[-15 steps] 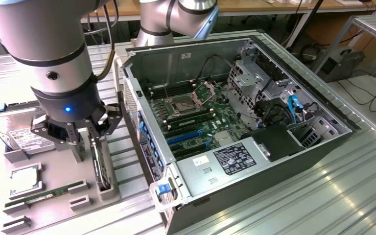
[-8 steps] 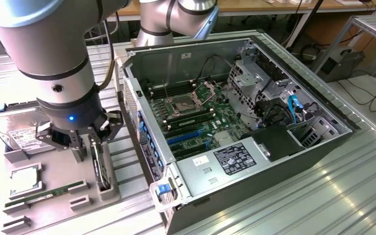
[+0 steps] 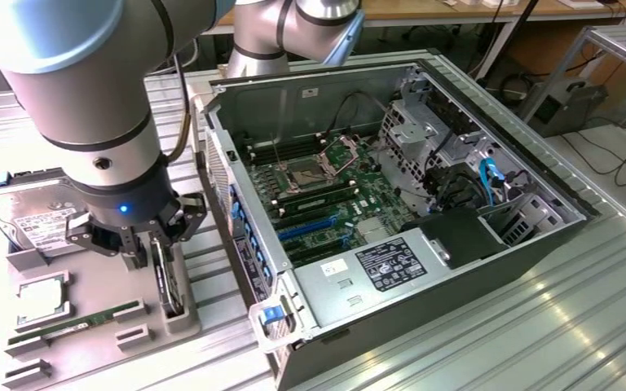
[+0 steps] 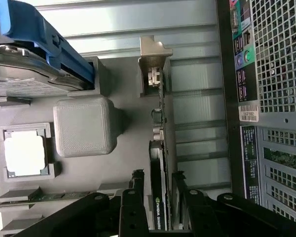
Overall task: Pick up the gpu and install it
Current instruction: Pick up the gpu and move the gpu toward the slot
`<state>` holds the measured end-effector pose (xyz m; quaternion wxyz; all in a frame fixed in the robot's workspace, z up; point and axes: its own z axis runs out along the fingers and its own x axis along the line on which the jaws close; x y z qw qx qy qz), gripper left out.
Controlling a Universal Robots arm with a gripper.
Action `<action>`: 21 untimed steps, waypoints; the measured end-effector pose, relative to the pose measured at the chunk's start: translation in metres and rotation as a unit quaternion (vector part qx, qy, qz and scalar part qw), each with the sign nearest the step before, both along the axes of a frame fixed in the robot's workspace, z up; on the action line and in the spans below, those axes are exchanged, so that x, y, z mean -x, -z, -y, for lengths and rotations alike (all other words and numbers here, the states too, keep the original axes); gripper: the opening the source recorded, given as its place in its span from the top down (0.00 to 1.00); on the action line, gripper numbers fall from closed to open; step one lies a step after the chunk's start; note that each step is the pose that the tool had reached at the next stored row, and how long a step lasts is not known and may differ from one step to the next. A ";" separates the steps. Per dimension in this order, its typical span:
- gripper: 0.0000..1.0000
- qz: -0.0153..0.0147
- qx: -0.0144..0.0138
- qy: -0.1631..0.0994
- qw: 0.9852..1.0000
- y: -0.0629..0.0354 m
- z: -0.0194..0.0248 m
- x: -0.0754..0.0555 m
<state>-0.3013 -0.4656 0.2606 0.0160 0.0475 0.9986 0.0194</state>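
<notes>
Item 1, at the exterior view's left: a hard drive [image 3: 33, 218] with a white label is standing at the far-left corner of a grey holder tray [image 3: 188, 322].

Item 2: a square processor chip [image 3: 41, 297] is sitting in its recess nearer the front. A narrow green memory stick [image 3: 74, 322] is lying just near of it.

Item 3: the grey robot arm [image 3: 85, 98] is reaching straight down over the tray's right side. Its gripper [image 3: 144, 244] is hanging low over the card slot.

Item 4: the gpu [image 3: 166, 281] is standing on edge in that slot, along the tray's right side, just left of the computer case. In the wrist view the gpu [image 4: 159, 197] is showing its black cooler edge and a printed label. The gripper [image 4: 158, 180] is straddling it, and its fingers [image 4: 139, 190] are standing parted, one at each face, with a thin gap showing on the case side. It is gripping nothing.

Item 5, centre to right: the computer case [image 3: 280, 106] is lying open on the ribbed metal table [image 3: 574, 318]. It is exposing the motherboard [image 3: 324, 191] and a power supply [image 3: 384, 265] at its near end.

Item 6: a blue handle [image 3: 275, 316] is sticking out at the case's near-left corner.
</notes>
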 end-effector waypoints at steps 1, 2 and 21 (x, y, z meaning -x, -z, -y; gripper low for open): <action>0.64 0.000 0.000 0.000 1.000 0.0017 -0.0001 0.000; 0.64 0.000 0.000 0.000 1.000 0.0033 -0.0002 0.000; 0.72 0.005 0.002 0.000 1.000 0.0175 -0.0076 0.000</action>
